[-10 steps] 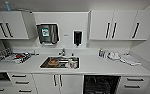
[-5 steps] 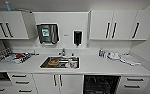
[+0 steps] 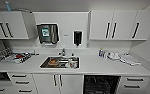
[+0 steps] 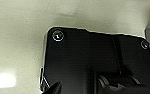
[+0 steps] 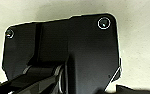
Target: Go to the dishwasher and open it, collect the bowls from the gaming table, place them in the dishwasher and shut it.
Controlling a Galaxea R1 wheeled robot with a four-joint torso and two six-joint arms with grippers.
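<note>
Facing dishwasher (image 3: pixel 100 84), dark racks showing.

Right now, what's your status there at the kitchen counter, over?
Facing counter and sink. Dishwasher below counter, right of sink, dark racked interior showing, looks open. Pincers: state cannot be told. Nothing seen blocking it.

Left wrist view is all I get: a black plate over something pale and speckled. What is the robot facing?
Observer: A white kitchen counter with a sink set in it.
Operator: Is there a dishwasher?
Observer: Yes, the dishwasher is under the counter, to the right of the sink. Its dark racked inside shows, so it looks open.
Operator: Is anything in the sink?
Observer: Some dishes, one of them orange. They are too blurred to name.
</note>
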